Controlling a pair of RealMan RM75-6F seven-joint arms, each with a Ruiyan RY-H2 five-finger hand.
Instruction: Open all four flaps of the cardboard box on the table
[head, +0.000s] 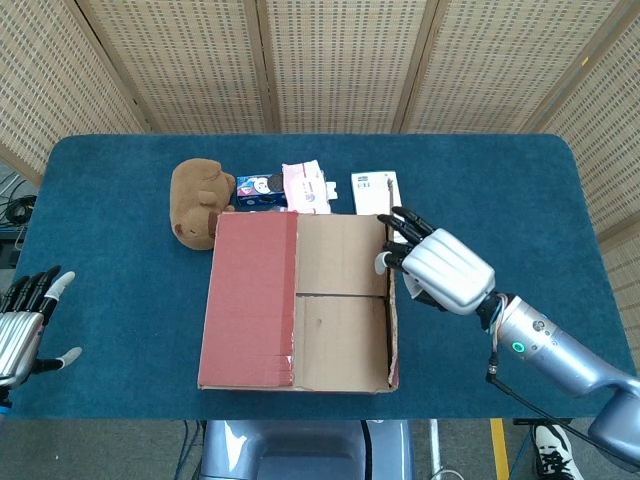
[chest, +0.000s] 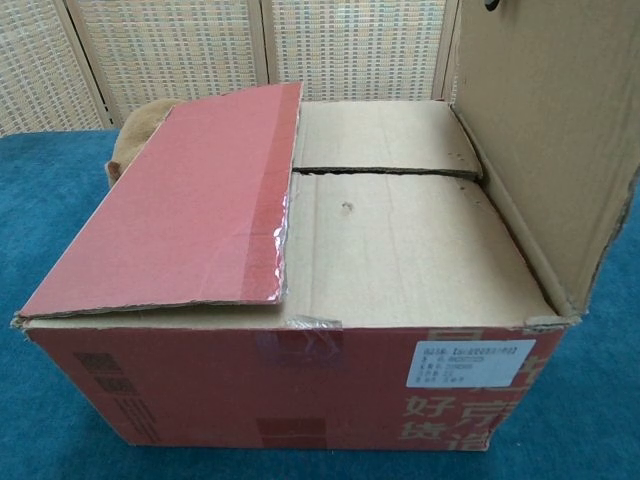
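Cardboard box (head: 298, 300) near front-centre of blue surface (head: 120, 230); all places below relative to box.

Right flap (chest: 545, 140) raised to about upright, leaning slightly outward in chest view; seen edge-on in head view, along right wall. Right hand (head: 437, 268) just outside that wall toward rear corner, dark fingertips (head: 398, 232) against or at top edge of raised flap. Actual contact hard to confirm. Nothing enclosed; fingers partly curled.

Left flap (chest: 185, 200) flat, closed, red face up, tape strip along inner edge. Two inner flaps (chest: 400, 215) flat, seam crosswise.

Left hand (head: 22, 335) well off to left at surface edge, fingers apart, holding nothing.

Behind box: brown plush toy (head: 198, 203) at rear-left corner, small packets (head: 290, 188) and white carton (head: 376, 190) along rear edge.

Judged step: finish folding right flap outward.
- Push from inside face, near top edge, outward and down past vertical, so no spring-back.
- Keep force sideways, gentle; box likely light, may slide.
- Avoid sweeping white carton behind rear-right corner.

Remaining by estimate: left flap, then both inner flaps.
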